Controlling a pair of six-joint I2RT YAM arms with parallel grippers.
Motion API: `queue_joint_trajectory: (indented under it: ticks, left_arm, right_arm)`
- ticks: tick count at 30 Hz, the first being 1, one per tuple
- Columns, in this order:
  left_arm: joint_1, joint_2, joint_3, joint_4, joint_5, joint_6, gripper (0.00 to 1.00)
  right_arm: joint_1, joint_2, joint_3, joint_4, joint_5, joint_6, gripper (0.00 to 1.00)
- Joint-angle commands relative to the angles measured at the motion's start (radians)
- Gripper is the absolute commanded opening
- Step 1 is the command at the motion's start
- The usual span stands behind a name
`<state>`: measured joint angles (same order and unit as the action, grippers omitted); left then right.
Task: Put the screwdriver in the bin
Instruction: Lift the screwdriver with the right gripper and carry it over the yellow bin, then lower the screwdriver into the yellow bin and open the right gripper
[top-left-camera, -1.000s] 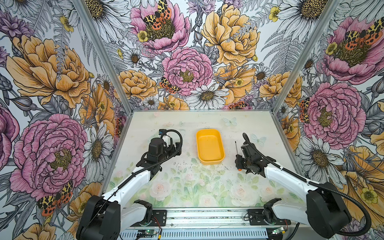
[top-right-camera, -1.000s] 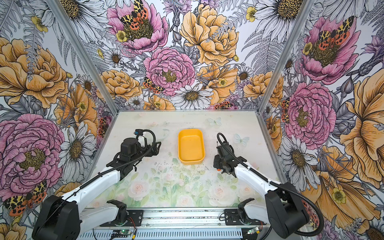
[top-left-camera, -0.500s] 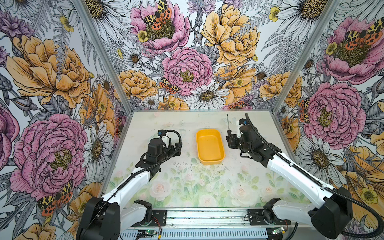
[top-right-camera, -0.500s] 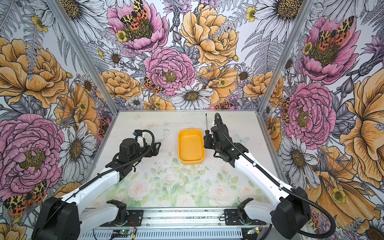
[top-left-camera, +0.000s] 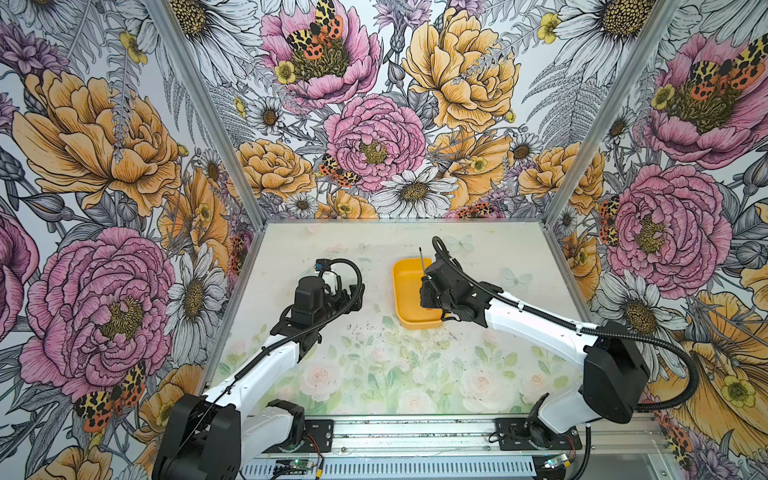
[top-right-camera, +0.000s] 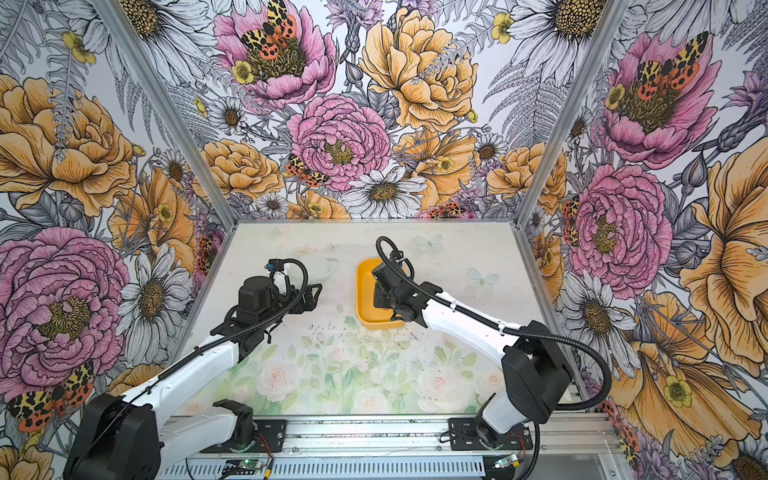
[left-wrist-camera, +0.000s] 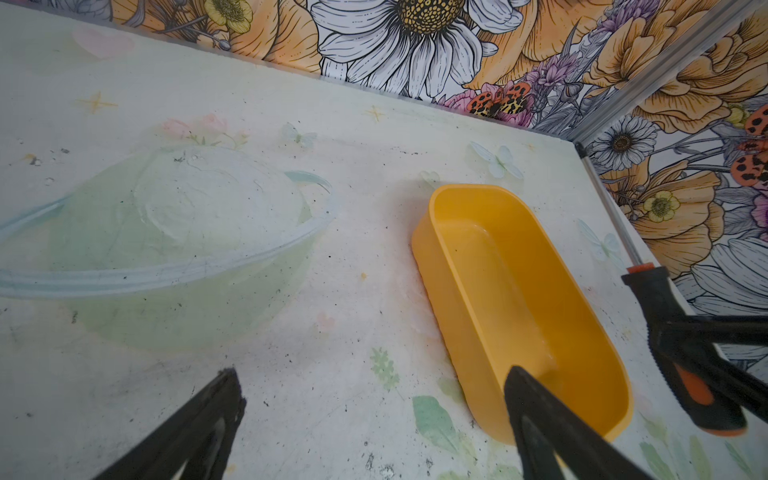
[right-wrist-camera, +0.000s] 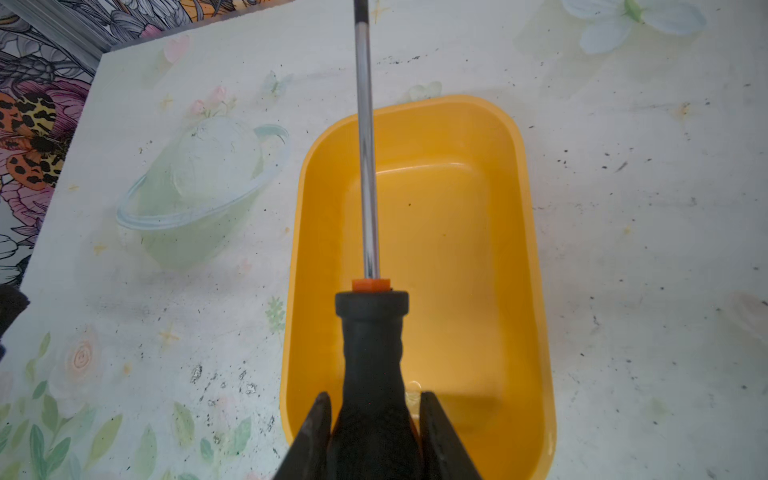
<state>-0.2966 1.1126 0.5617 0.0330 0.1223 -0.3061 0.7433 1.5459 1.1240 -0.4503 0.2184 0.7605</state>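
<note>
grip: right jaws clamped on the black handle of the screwdriver (right-wrist-camera: 371, 332); left jaws apart, idle beside the bin (right-wrist-camera: 530, 216) | where: screwdriver held above the bin, not yet in it | axis: shaft lies along the bin's long side, tip toward its far end; likely next: lower, release

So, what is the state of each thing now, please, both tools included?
bin: upright on the table, empty.
screwdriver: held by its handle, above the bin, not yet inside.
right tool: shut on the screwdriver.
left tool: open, holds nothing.
</note>
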Motion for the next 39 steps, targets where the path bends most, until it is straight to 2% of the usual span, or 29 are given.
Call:
queue_joint_trajectory:
  ticks: [1,39]
  left_arm:
    - [0.008,-0.012,-0.012,0.021,0.019,-0.024,0.99]
    - [0.012,0.003,-0.011,0.019,0.031,-0.023,0.99]
  right_arm:
    - [0.008,0.026,0.04,0.011,0.057,0.048,0.0]
    - [0.008,0.314,0.122,0.011,0.101,0.04,0.0]
